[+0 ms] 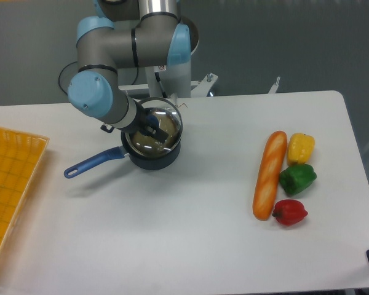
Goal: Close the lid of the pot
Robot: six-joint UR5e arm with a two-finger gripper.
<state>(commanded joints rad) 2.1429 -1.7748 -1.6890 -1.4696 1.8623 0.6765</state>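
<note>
Where my arm reaches down over the pot: my tool [155, 128] sits at the lid's centre, its dark fingers on either side of the blue knob, opening to let go of it.
Lid [166, 120]: clear glass with a thin metal rim, tilted, its far edge raised above the pot and its near part down inside the pot's mouth.
Pot [152, 158]: dark navy saucepan on the white bench [184, 233], left of centre and toward the back, directly under my tool.
Pot handle [92, 163]: long and blue, pointing left and toward the front.
Right side of bench: an orange baguette-like loaf [269, 175], with a yellow pepper [301, 147], a green pepper [297, 179] and a red pepper [289, 212] just beside it, well apart from the pot.
Left edge: an orange tray [9, 184].
</note>
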